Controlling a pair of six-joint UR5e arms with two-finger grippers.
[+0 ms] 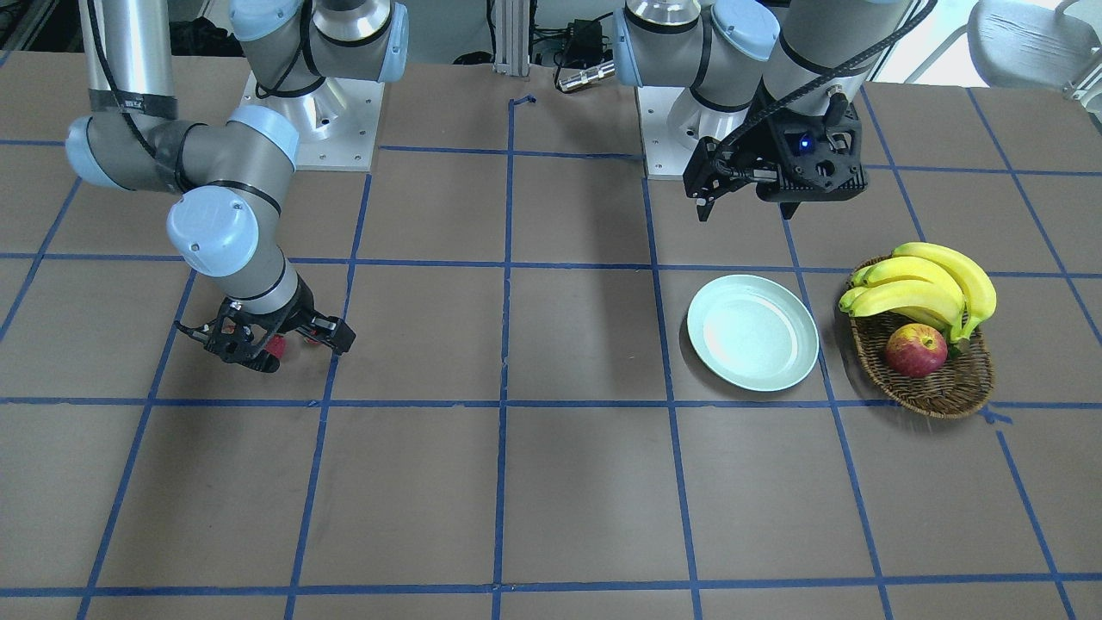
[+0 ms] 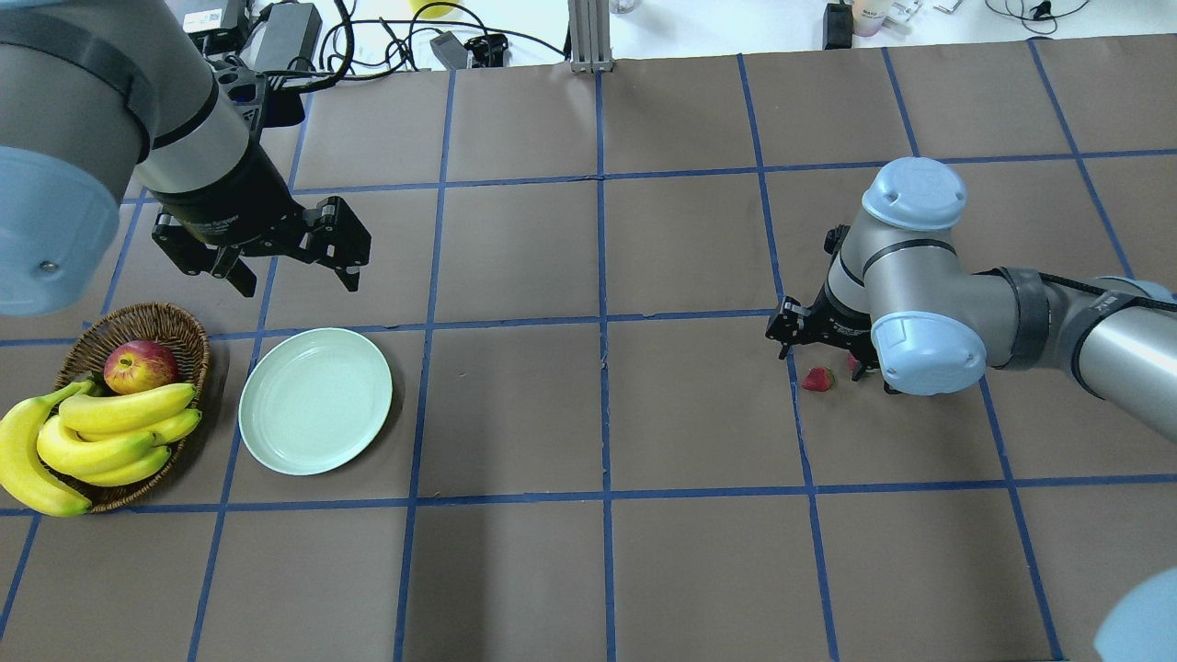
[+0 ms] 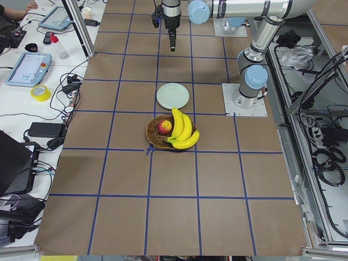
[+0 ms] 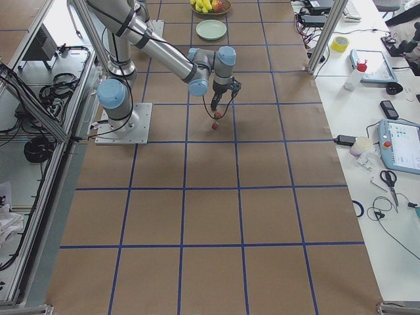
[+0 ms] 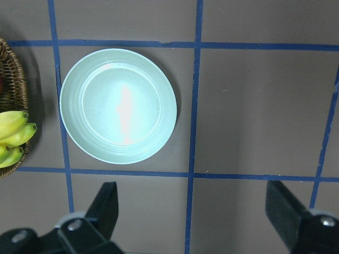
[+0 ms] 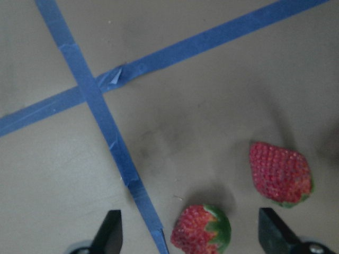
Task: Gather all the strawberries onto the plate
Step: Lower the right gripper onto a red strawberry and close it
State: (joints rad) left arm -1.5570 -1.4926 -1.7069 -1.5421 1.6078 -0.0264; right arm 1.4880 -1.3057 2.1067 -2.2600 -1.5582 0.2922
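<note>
Two red strawberries (image 6: 279,172) (image 6: 201,228) lie on the brown table by a blue tape cross. One shows in the overhead view (image 2: 817,379), and a second is half hidden under the wrist. I cannot make out a third. My right gripper (image 6: 193,238) is open and low over them, one finger on each side of the nearer berry; it also shows in the front view (image 1: 267,349). The pale mint plate (image 2: 315,401) (image 5: 118,106) lies empty far off. My left gripper (image 2: 299,276) (image 5: 196,211) hangs open and empty above the table just beyond the plate.
A brown wicker basket (image 2: 156,322) with a red apple (image 2: 140,366) and a bunch of bananas (image 2: 101,437) stands beside the plate, away from the strawberries. Blue tape lines grid the table. Cables and adapters lie along the far edge (image 2: 294,37).
</note>
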